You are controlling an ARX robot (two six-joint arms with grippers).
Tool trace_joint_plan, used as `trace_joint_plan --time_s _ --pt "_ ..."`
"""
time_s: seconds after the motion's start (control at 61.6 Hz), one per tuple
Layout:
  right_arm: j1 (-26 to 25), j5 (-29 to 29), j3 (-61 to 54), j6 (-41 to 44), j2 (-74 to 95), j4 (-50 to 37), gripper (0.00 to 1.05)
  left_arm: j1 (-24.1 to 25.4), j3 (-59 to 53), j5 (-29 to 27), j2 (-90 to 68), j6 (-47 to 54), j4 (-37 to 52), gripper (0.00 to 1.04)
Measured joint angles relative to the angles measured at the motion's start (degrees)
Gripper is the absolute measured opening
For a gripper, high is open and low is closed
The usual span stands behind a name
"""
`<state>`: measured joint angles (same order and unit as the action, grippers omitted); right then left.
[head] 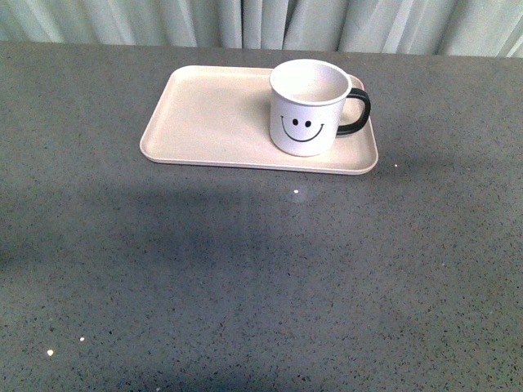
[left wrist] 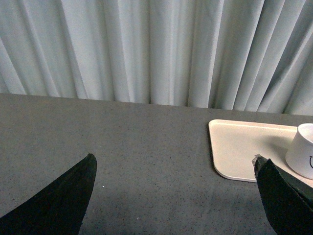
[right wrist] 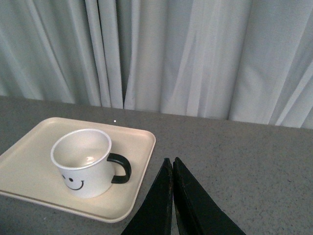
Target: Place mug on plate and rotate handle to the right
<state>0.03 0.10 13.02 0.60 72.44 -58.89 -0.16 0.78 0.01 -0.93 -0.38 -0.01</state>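
The white mug with a black smiley face stands upright on the right part of the pale pink-beige plate. Its black handle points to the right in the front view. Neither arm shows in the front view. My left gripper is open and empty above the table, left of the plate; the mug's side shows at that view's edge. My right gripper is shut and empty, off the plate's right side, near the mug and its handle.
The grey speckled table spreads wide before the plate. A pale pleated curtain hangs along the table's far edge, close behind the plate.
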Motion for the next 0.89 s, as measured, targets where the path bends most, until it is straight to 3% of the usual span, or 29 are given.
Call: trace_joint_plan --time_s 0.244,0.893 --pt "0.0 0.0 -7.0 0.0 -6.2 0.0 0.02 0.0 0.0 0.0 0.0 0.0 0.0 0.95" --pt "0.0 0.0 -11.9 0.0 -36.2 23.6 0.02 0.0 0.0 0.0 0.0 0.0 0.0 0.95"
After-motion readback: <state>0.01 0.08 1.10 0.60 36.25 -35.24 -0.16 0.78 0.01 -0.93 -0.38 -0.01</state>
